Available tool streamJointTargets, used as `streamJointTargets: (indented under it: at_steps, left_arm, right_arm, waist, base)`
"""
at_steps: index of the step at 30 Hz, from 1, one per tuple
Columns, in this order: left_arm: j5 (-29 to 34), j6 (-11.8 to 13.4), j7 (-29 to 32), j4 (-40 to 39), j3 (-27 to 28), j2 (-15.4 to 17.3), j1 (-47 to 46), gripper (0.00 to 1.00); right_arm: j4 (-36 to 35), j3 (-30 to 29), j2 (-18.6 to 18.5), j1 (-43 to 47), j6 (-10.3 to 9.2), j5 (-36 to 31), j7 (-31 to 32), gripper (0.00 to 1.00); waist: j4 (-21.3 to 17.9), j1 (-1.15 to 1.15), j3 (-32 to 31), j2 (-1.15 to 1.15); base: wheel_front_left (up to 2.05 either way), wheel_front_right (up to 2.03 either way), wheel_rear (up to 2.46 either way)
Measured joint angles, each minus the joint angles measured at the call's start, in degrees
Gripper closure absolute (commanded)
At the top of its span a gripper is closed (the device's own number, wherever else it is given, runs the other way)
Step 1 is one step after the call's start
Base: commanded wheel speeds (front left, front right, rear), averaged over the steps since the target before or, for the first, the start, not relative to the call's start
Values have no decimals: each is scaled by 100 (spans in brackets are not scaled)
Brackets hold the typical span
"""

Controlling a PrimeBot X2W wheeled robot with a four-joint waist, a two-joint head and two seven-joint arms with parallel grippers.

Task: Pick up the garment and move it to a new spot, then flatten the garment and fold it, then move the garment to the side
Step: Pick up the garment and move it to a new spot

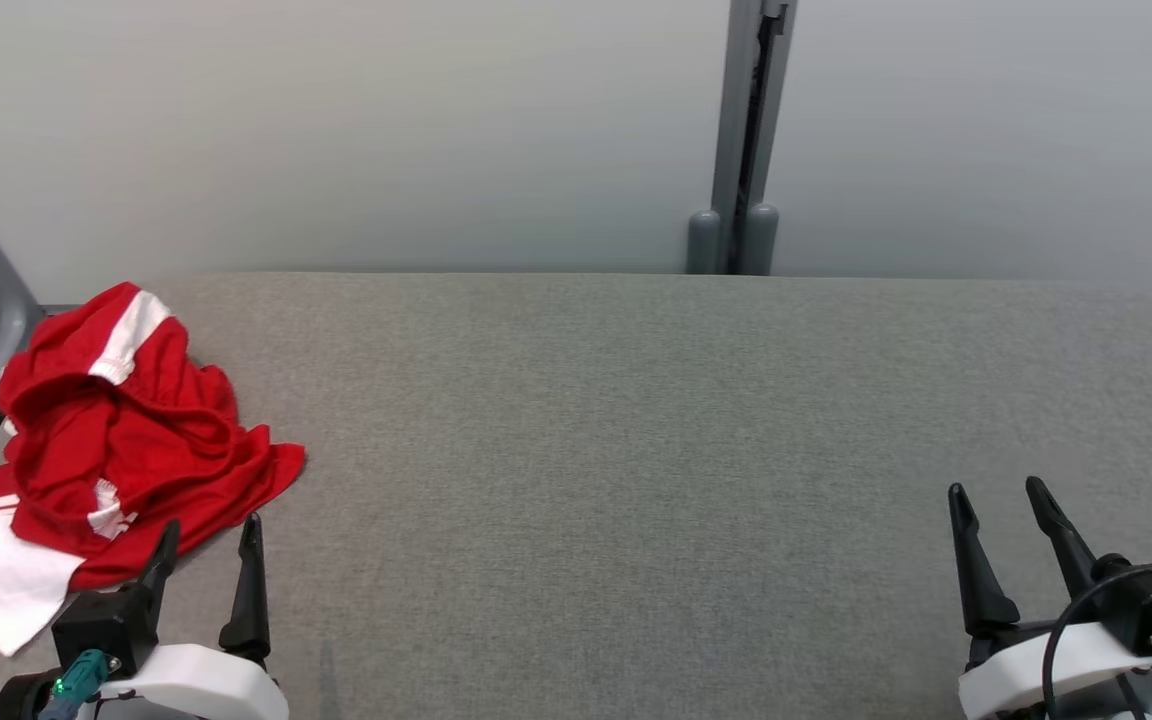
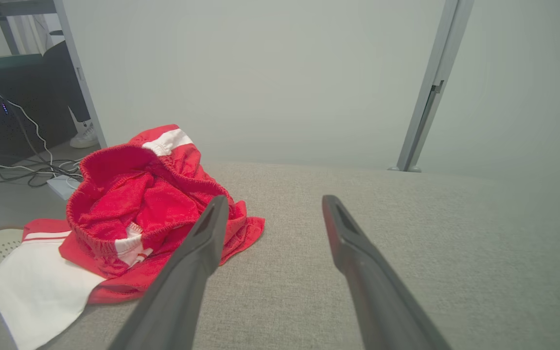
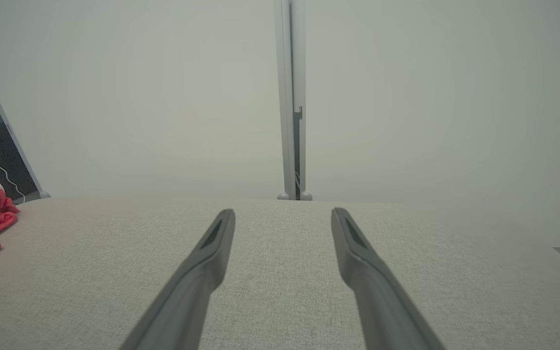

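Garment crumpled beside spread, empty left pincer; right pincer likewise; left wrist view adds floor cables.

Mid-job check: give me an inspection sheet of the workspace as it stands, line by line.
Surface: grey fabric tabletop, flat, mostly bare.
Job's things: red garment in a crumpled heap at the tabletop's left end, its white part reaching the edge; not flattened or folded.
Clutter: nothing seen.
Grippers: left pincer open, right next to the heap, holding nothing; right pincer open over bare tabletop at the right, holding nothing.
Cables: loose floor cables beyond the left end; a black wrist cable loops on the right arm.
Surroundings: pale wall with a grey post behind; dark equipment at far left.
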Motion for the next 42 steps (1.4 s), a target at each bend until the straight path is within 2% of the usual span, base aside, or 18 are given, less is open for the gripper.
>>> streamJointTargets:
  at_steps: [15,25,31,42]
  left_arm:
    - [-151,133,18,-123,207,218,-3,0]
    - [-246,187,101,-271,274,286,120,0]
    - [-286,243,85,-360,304,297,168,0]
    - [-336,321,67,-468,292,277,224,0]
  right_arm:
    - [-101,537,197,-30,0,182,-1,0]
    - [-142,676,253,-37,0,212,0,0]
    - [-130,762,272,-119,1,198,0,0]
    - [-76,778,238,-191,1,185,-1,0]
  waist:
    - [1329,0,-37,0]
    - [2206,0,-81,0]
    - [2366,0,-35,0]
    - [2376,0,-17,0]
  base:
    - [0,0,0]
    - [0,0,0]
    - [0,0,0]
    - [0,0,0]
